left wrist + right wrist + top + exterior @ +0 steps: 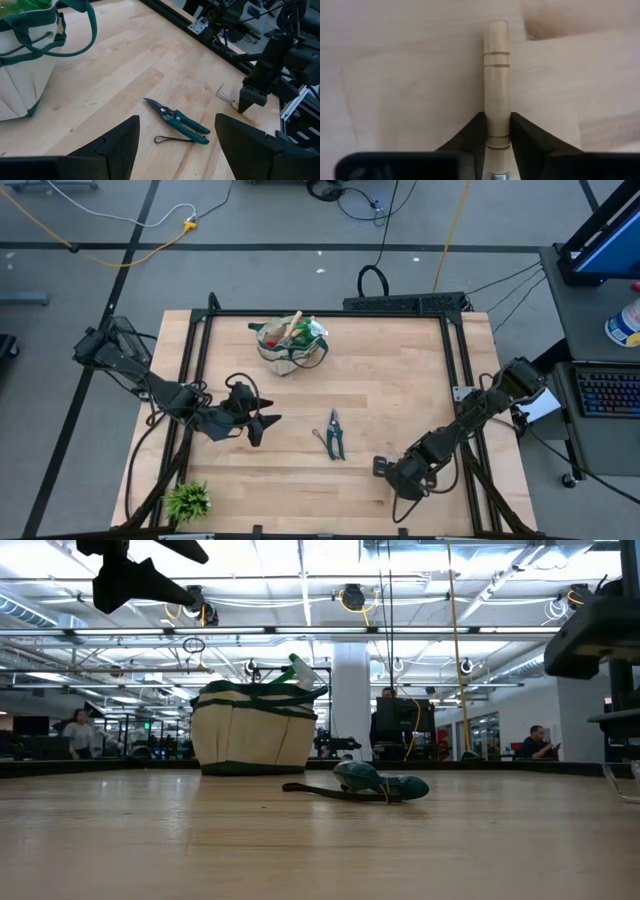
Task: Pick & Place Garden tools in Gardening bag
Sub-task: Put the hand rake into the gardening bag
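The beige gardening bag (290, 346) with green trim stands at the far middle of the table, with a wooden handle and green items sticking out of its top. Dark pruning shears (333, 435) with green grips (180, 121) lie flat at mid-table. My right gripper (497, 117), low at the near right (385, 467), is shut on a wooden-handled hand rake, whose thin metal tines (223, 94) show beside it. My left gripper (175, 150) (262, 423) hovers open above the table, left of the shears. My right gripper pinches the rake's wooden handle (497, 107) between its two fingers, at the end near the metal part. The grooved free end (496, 50) points away from the fingers. The fingers slant down from above, one on each side. The handle appears to lie on the table.
A small leafy green plant (187, 500) stands at the near left corner. A dark metal frame (455, 350) runs along the table's left, far and right edges. Bare wood lies between the shears and the bag.
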You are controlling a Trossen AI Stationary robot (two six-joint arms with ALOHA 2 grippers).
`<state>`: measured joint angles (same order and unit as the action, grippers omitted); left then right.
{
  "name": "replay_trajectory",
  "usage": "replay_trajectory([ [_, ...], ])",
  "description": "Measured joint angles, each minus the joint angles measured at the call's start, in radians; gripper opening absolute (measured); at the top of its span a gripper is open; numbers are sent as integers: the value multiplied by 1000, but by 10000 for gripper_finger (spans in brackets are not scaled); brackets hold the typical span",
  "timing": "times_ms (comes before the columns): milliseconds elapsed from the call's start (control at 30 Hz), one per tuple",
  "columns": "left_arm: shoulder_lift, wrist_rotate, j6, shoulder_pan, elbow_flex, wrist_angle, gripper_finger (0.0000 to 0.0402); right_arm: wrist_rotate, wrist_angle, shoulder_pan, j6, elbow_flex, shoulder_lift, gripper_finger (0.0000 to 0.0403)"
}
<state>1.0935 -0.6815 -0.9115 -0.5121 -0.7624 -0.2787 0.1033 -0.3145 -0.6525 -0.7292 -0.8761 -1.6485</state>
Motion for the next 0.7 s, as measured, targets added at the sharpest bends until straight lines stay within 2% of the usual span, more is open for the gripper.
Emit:
replay_trajectory([
  [67,0,0,0,0,0,0,266,-5,5,4,82,0,0,53],
  [167,0,0,0,0,0,0,266,-38,14,11,240,0,0,51],
  [467,0,0,40,0,0,0,266,-266,69,120,761,3,39,51],
  [700,0,1,110,0,0,4,266,-263,198,255,973,3,162,51],
])
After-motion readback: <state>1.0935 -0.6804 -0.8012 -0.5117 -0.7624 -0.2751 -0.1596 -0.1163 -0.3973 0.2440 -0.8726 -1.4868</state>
